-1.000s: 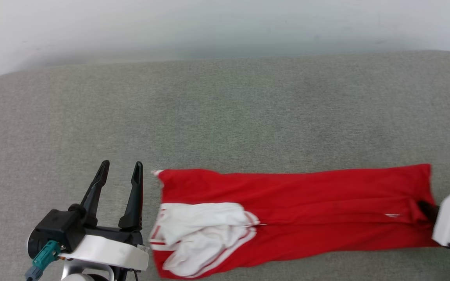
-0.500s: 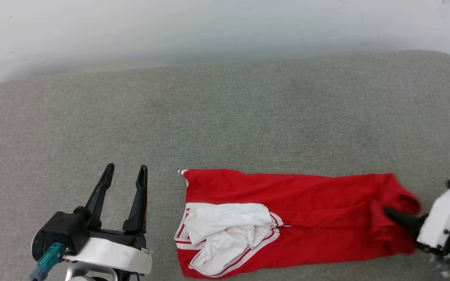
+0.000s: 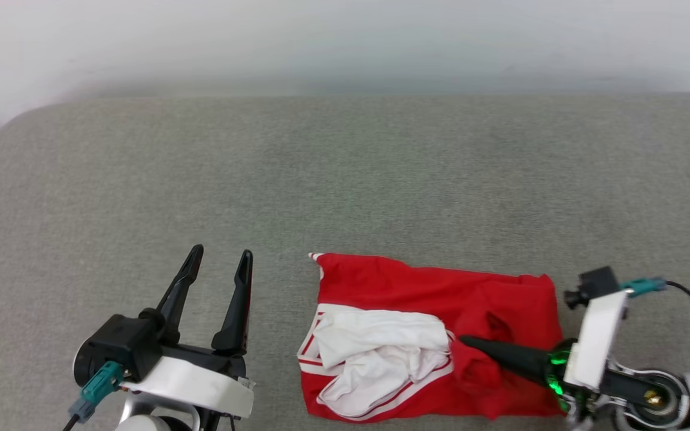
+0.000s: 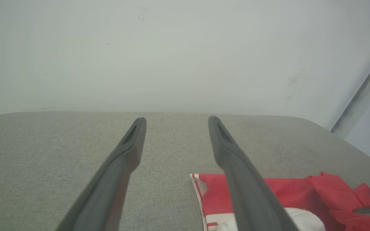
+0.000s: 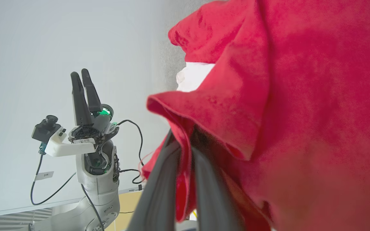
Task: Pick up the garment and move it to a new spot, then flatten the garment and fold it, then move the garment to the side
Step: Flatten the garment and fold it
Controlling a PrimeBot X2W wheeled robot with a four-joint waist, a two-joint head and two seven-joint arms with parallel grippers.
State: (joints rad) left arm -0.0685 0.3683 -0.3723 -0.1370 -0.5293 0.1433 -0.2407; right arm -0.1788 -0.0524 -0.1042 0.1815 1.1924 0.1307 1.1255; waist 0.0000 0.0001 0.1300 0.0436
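The garment (image 3: 417,287), red with a bunched white sleeve, lies in a long band near the front edge of the grey padded surface (image 3: 345,179). My right gripper (image 3: 468,341) points left over the garment, shut on its red right end, which is doubled back over the body in a loose fold. In the right wrist view the dark fingers (image 5: 159,192) pinch red cloth, and the garment (image 5: 300,96) hangs draped over them. My left gripper (image 3: 222,251) stands open and empty just left of the garment. It also shows open in the left wrist view (image 4: 177,119), where the garment (image 4: 287,192) lies at the lower right.
The grey surface stretches wide behind and to the left of the garment, with rounded far corners. A pale wall (image 3: 345,42) runs along its far edge. In the right wrist view my left arm (image 5: 95,166) and its cables stand against the wall.
My right gripper has carried the garment's right end leftward over the body, so the band is shorter and doubled. The head camera shifted too. The left gripper stays open and still.
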